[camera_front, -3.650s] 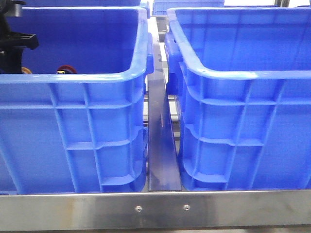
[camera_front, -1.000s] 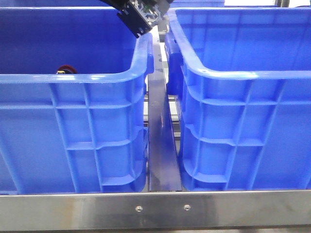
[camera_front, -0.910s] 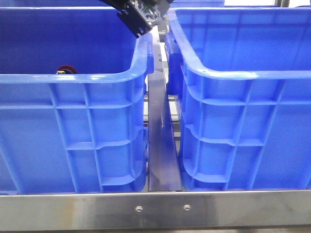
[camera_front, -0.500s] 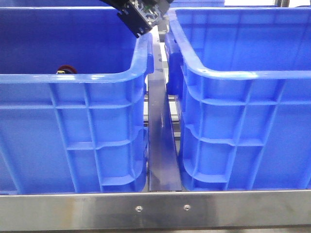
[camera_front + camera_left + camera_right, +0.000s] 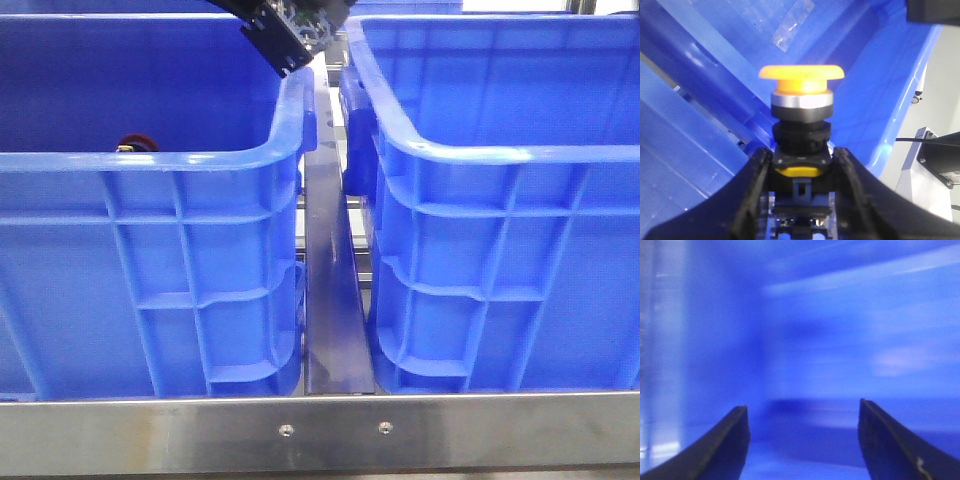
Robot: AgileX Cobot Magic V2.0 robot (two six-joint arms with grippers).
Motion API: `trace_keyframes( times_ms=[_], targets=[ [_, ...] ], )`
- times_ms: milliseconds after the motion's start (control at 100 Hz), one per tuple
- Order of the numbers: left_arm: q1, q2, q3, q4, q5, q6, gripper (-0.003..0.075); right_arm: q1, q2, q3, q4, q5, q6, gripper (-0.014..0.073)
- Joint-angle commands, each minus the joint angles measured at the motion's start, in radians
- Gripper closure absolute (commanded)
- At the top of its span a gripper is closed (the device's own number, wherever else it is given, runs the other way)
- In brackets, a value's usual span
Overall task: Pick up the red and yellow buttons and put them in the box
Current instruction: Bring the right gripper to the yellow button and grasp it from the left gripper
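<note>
Little is seen to have changed over the last second: the left arm's dark wrist block point(image 5: 290, 30) is held at the same spot, up at twelve o'clock of the front view, above the gap between the two crates. Against the oldest frame the difference is large: the arm was then low inside the left crate point(image 5: 150, 160) at nine o'clock, beside a yellow glint next to the red cap; now that glint is gone from the crate and the arm is raised.

In the left crate, the red button point(image 5: 137, 143) is glimpsed just over the near rim, at about ten o'clock of the front view; only its dark-red cap is shown, so its axis cannot be told.

The yellow button point(image 5: 801, 107) is seen in the left wrist view, clamped by its dark body between the black fingers point(image 5: 752, 195) of the left hand point(image 5: 801, 197). Its long axis is run straight out along the fingers, the flat yellow cap pointed away from the wrist, the silver collar just beneath it.

On the right, the box point(image 5: 500, 150) is stood beside the left crate on the steel desk point(image 5: 330, 430), a metal rail between them. The right hand point(image 5: 802, 440) is shown with fingers spread apart, nothing between them, blurred blue plastic behind.
</note>
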Motion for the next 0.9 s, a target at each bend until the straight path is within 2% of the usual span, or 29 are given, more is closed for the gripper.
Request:
trace_keyframes(
  times_ms=[0, 150, 290, 540, 890],
  targets=[
    [-0.008, -0.033, -0.027, -0.06, -0.027, 0.003, 0.0699, 0.01, 0.018, -0.051, 0.234, -0.01, -0.108, 0.0109],
    [-0.008, -0.033, -0.027, -0.06, -0.027, 0.003, 0.0699, 0.027, 0.093, -0.088, 0.539, 0.081, -0.285, 0.0109],
    [-0.008, -0.033, -0.027, -0.06, -0.027, 0.003, 0.0699, 0.05, 0.195, -0.141, 0.691, 0.183, -0.338, 0.0109],
    [-0.008, -0.033, -0.027, -0.06, -0.027, 0.003, 0.0699, 0.127, 0.345, -0.237, 0.712, 0.216, -0.338, 0.0109],
    [-0.008, -0.033, -0.027, -0.06, -0.031, 0.003, 0.0699, 0.206, 0.413, -0.311, 0.714, 0.207, -0.338, 0.0109]
  ],
)
